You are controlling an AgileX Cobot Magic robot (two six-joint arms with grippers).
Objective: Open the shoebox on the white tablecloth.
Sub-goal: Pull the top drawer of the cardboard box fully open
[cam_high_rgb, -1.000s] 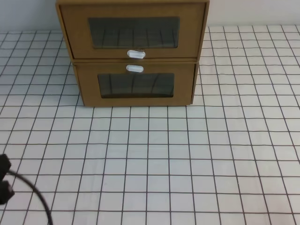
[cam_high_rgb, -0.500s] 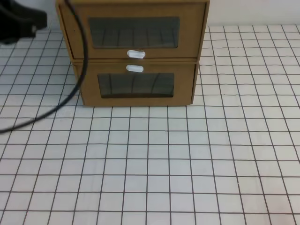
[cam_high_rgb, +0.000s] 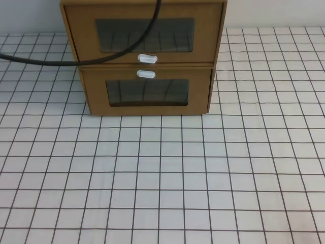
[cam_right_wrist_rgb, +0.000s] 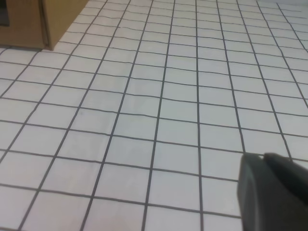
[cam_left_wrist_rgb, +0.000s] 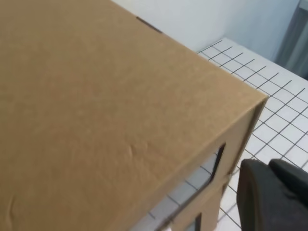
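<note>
At top centre we see the shoebox (cam_high_rgb: 144, 58) closed on the white tablecloth (cam_high_rgb: 167, 173); both grippers' states we cannot tell.

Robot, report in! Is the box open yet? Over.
Shoebox shut, both drawers in. Left gripper above its top, jaws unclear. Right gripper low over white tablecloth. Black cable crosses front.

Exterior high view: looks steeply down on the white tablecloth (cam_high_rgb: 167, 178), facing the shoebox (cam_high_rgb: 144, 56) front at the far edge. Left wrist view: sits very close above the shoebox (cam_left_wrist_rgb: 106, 106) top, angled past its corner toward the cloth. Right wrist view: hangs low over the white tablecloth (cam_right_wrist_rgb: 159, 101), catching only a shoebox (cam_right_wrist_rgb: 24, 24) corner upper left.
</note>
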